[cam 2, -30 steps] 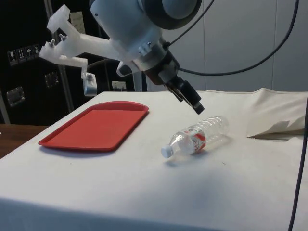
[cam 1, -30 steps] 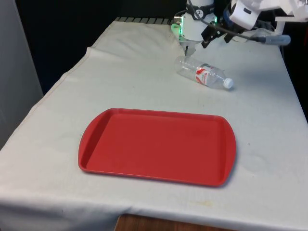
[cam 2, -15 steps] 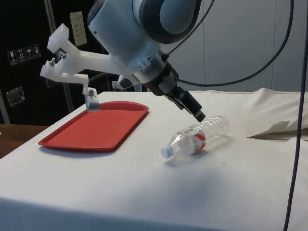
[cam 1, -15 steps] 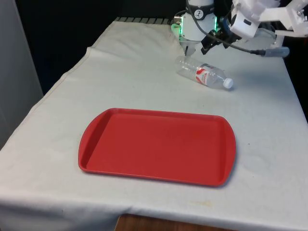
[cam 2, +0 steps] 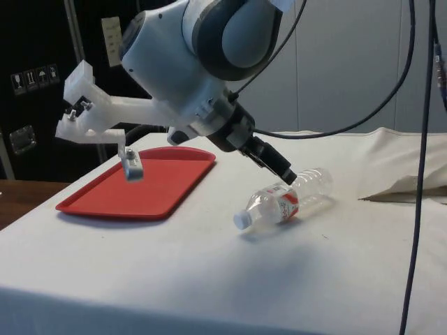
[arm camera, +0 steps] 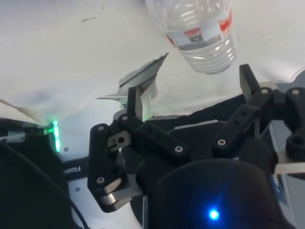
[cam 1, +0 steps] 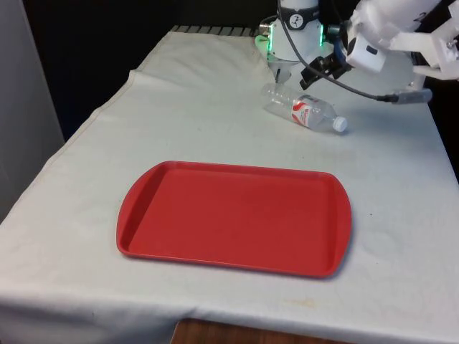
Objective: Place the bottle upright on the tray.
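The bottle [cam 1: 304,109] lies on its side on the bench [cam 1: 215,115], well apart from the red tray [cam 1: 233,216]. The hand [cam 2: 285,174] sits just above the bottle's base end, fingers spread wide and holding nothing.

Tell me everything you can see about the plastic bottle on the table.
The bottle is clear plastic, ribbed, with a white cap and a red-and-white label, and looks empty. It lies on its side on the white cloth, beyond the red tray, cap pointing toward the front view's right. The hand hovers open close to its base end; contact can't be confirmed.
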`<state>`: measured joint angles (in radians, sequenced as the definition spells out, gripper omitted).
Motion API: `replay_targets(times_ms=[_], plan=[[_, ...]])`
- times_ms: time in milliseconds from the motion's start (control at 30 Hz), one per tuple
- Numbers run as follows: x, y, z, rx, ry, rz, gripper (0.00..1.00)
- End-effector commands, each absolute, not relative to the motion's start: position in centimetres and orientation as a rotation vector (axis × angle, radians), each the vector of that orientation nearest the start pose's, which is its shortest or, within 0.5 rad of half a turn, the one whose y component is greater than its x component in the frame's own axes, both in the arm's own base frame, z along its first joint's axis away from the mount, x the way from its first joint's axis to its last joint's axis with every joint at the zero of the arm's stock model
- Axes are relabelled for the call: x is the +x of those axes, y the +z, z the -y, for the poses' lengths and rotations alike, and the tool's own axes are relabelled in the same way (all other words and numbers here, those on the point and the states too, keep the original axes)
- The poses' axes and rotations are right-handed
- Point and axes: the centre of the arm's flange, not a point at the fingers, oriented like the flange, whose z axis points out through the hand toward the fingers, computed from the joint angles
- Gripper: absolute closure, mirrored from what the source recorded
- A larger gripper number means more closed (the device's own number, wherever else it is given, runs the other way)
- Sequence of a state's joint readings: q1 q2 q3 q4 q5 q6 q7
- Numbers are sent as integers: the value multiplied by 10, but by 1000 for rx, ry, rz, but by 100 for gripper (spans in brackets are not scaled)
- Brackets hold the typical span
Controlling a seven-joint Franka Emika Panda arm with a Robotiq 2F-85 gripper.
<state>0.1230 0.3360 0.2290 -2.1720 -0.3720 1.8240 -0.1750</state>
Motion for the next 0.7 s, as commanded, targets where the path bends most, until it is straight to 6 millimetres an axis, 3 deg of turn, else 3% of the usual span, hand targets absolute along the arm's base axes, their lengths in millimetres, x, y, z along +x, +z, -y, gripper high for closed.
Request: replay_targets(times_ms=[0,667], plan=[[462,208,-143,-3021,1103,1219,0],[478,185,-156,-2965,1261,1263,0]])
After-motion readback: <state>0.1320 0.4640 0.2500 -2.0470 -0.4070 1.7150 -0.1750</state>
